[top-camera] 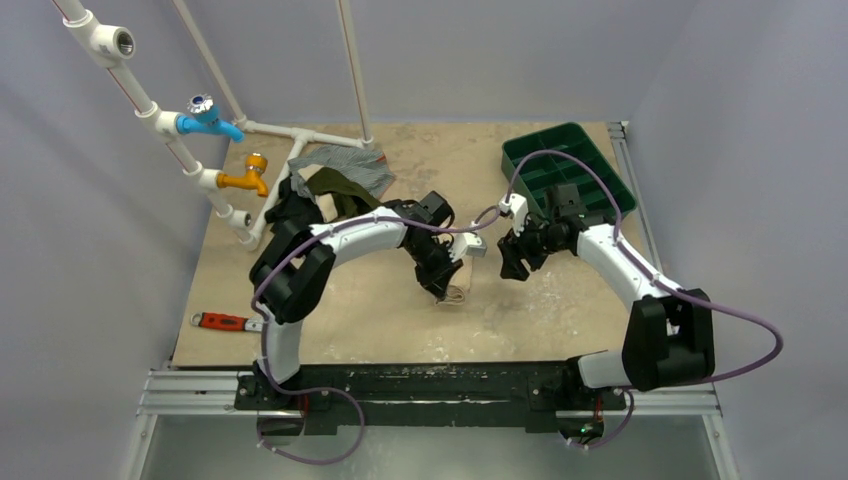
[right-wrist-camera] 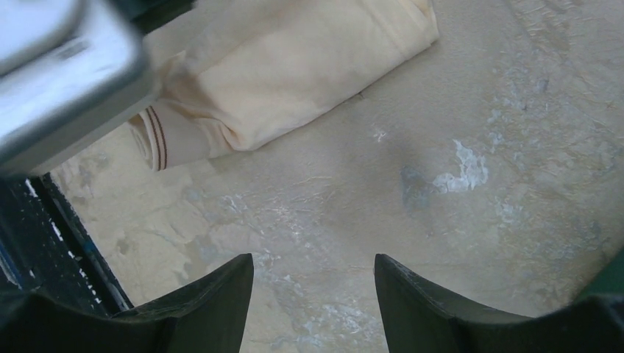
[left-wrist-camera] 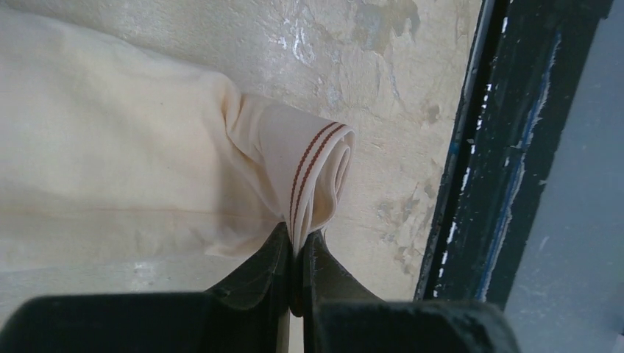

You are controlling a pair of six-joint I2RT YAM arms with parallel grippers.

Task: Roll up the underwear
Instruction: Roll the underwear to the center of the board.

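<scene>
The underwear (left-wrist-camera: 110, 147) is a pale beige cloth lying on the table, with its band end (left-wrist-camera: 316, 173), marked by two red-brown stripes, curled over. My left gripper (left-wrist-camera: 298, 239) is shut on that band end. In the top view the left gripper (top-camera: 443, 284) is at the table's middle and hides most of the underwear (top-camera: 457, 294). My right gripper (right-wrist-camera: 313, 272) is open and empty above bare table, with the underwear (right-wrist-camera: 294, 66) lying beyond it. In the top view the right gripper (top-camera: 510, 266) is just right of the left one.
A green tray (top-camera: 568, 170) stands at the back right. An olive-green garment (top-camera: 335, 192) and a grey striped garment (top-camera: 345, 165) lie at the back left by white pipes with taps (top-camera: 215, 120). A red wrench (top-camera: 225, 321) lies front left. A black rail (left-wrist-camera: 500, 147) runs along the near edge.
</scene>
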